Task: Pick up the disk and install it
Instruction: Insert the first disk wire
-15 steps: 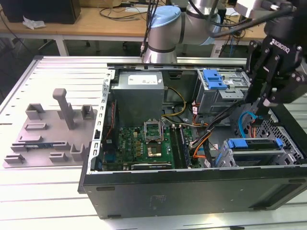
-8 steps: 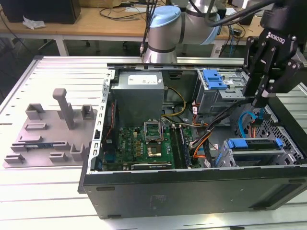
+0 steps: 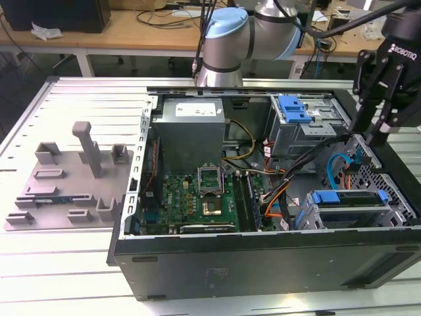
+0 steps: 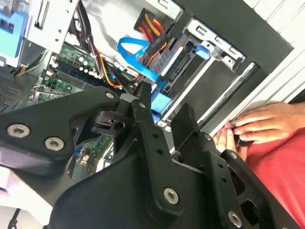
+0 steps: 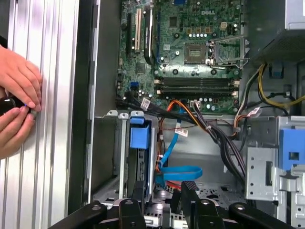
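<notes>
Hovering just above the case's [image 3: 263,260] drive cage [image 5: 112,143] with claw [image 5: 164,191] spread open, gripping nothing. Slotted into that cage below the claw: disk [image 5: 139,138], blue rails showing, beside a blue cable [image 5: 183,171].

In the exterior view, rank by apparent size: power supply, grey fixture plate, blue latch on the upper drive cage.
1. grey fixture plate
2. power supply
3. blue latch, clearly the smallest

Blue cable [image 5: 183,170], wire bundle [image 5: 223,142] near gripper [image 5: 163,187]
</notes>
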You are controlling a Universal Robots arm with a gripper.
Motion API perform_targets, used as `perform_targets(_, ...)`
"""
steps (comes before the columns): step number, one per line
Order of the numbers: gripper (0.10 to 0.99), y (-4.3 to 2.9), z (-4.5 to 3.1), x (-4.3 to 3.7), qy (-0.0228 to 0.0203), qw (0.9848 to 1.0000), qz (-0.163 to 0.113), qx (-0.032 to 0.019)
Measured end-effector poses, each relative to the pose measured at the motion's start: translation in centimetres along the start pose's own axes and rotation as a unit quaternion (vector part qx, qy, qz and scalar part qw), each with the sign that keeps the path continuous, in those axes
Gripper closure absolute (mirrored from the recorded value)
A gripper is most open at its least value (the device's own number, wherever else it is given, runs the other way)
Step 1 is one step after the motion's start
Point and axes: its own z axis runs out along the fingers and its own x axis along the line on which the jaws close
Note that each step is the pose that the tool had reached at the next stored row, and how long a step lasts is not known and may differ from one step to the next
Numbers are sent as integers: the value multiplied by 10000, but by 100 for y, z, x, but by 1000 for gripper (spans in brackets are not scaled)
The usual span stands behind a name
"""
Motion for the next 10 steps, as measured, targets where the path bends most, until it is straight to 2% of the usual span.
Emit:
perform_targets(2, 643, -53, -6, -6, 50, 10000, 3, -7)
perform_targets(3, 643, -82, -7, -12, 95, 10000, 5, -18)
perform_targets(4, 643, -96, -9, -15, 118, 9999, 6, -22)
perform_targets(8, 643, -112, -19, -63, 176, 9998, 5, -33)
perform_targets(10, 643, -113, -22, -92, 257, 9997, -6, -41)
